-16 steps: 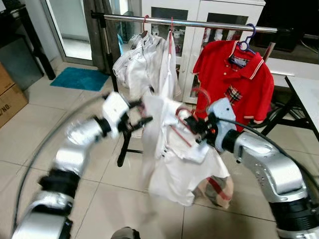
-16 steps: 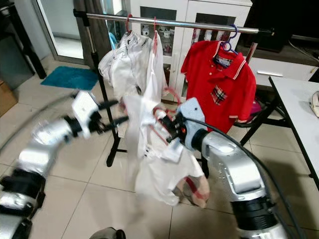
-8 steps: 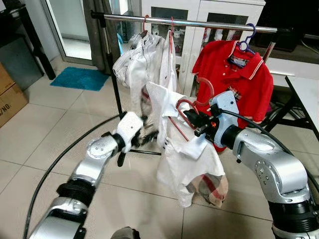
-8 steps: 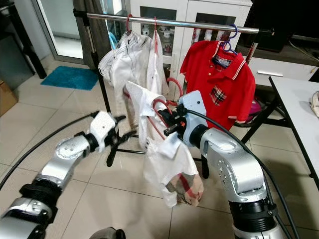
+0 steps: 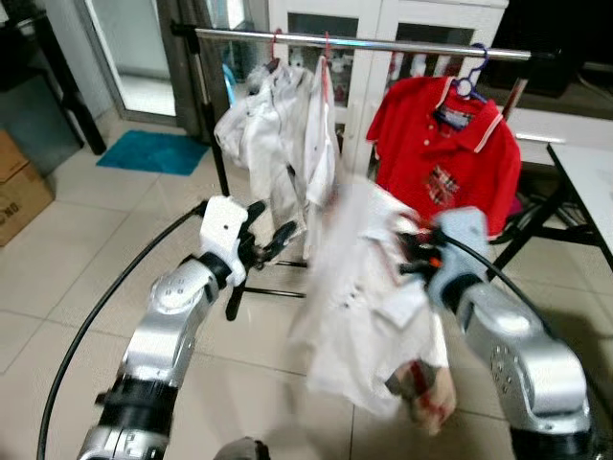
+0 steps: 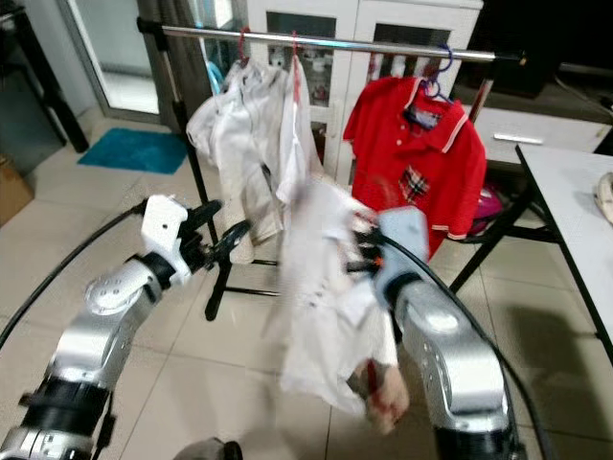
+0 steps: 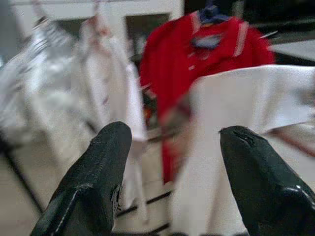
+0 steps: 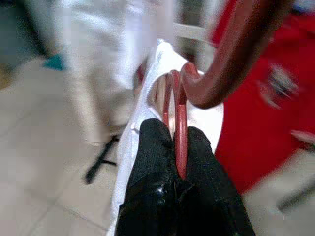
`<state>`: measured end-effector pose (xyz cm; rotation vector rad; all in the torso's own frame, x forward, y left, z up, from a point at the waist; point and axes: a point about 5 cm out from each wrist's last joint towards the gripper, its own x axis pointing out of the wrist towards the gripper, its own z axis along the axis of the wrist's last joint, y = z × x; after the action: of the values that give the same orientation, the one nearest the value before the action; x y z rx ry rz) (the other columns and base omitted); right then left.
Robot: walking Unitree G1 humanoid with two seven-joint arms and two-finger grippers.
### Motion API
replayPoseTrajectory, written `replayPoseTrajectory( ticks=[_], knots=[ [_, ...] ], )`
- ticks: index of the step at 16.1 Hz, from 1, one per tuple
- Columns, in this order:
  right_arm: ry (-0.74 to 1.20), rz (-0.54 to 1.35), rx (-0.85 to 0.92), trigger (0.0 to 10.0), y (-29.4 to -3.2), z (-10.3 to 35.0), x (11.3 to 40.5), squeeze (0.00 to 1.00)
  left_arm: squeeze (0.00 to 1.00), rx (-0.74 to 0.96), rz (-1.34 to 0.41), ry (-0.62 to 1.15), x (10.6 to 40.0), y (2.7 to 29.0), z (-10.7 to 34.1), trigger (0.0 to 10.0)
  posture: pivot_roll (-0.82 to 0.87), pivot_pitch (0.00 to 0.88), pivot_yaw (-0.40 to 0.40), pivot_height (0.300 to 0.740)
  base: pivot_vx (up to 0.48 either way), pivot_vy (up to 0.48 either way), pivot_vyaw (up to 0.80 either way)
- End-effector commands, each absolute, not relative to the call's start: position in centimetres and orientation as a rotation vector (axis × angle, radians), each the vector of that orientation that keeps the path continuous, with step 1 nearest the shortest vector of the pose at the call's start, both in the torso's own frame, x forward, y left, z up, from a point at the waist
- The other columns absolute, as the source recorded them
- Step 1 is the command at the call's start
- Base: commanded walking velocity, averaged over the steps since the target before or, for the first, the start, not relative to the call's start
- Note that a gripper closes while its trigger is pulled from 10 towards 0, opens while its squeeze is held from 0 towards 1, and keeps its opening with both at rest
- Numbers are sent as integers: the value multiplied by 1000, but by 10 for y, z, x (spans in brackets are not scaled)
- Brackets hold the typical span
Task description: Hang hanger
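Note:
A white shirt [image 5: 364,307] hangs blurred on a red hanger [image 8: 180,113] in front of me, below the steel rail [image 5: 383,43]. My right gripper [image 8: 174,142] is shut on the hanger's wire just under its hook [image 8: 231,64]; in the left eye view it [image 5: 414,257] sits at the right of the shirt's collar. My left gripper [image 5: 273,235] stands open to the left of the shirt, apart from it, with nothing between its fingers [image 7: 106,162]. On the rail hang white garments [image 5: 278,134] and a red polo shirt [image 5: 445,144] on a blue hanger [image 5: 471,81].
The rack's black post and foot [image 5: 239,287] stand behind my left arm. A white table [image 5: 584,172] is at the right, a cardboard box [image 5: 19,187] at the left, a blue mat [image 5: 153,151] by the door. A white cabinet [image 5: 383,24] is behind the rail.
The shirt and my right gripper have swung to the right and are now blurred by motion. My left gripper has turned a little and stands clear of the shirt.

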<state>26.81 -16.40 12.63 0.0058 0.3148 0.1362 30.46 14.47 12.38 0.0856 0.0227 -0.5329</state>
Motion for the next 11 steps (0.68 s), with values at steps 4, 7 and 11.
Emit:
replayPoseTrajectory(
  ticks=[4, 7, 11],
  knots=[
    [327, -134, -26, 10000, -194, 111, 264, 0, 0, 51, -429, 23, 302, 152, 129, 10000, -121, 0, 56, 740, 0, 0, 0],
    [202, 83, 58, 10000, -164, 119, 265, 0, 0, 51, -383, 66, 288, 160, 119, 10000, -81, 0, 43, 740, 290, 0, 0],
    [191, 69, 101, 10000, -153, 117, 269, 0, 0, 72, -345, 83, 281, 167, 118, 10000, -42, 0, 18, 740, 321, 0, 0]
  ],
)
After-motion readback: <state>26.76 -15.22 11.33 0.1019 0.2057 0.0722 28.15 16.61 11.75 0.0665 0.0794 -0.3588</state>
